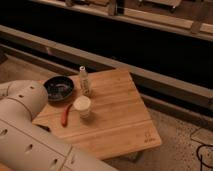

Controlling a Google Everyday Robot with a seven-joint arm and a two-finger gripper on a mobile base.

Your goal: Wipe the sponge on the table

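Observation:
The table (122, 117) is a light-brown plank top with a small dark logo near its front right corner. No sponge shows in the camera view; it is hidden or out of frame. My white arm (25, 132) fills the lower left and covers the table's left front corner. My gripper is out of view and is shut; what it holds, if anything, cannot be seen.
On the table's left half stand a dark round bowl (59, 88), a small clear bottle (85, 81) and a white cup (82, 106). A thin orange-red stick (65, 115) lies beside the cup. A long ledge (165, 82) runs behind the table. Speckled floor lies to the right.

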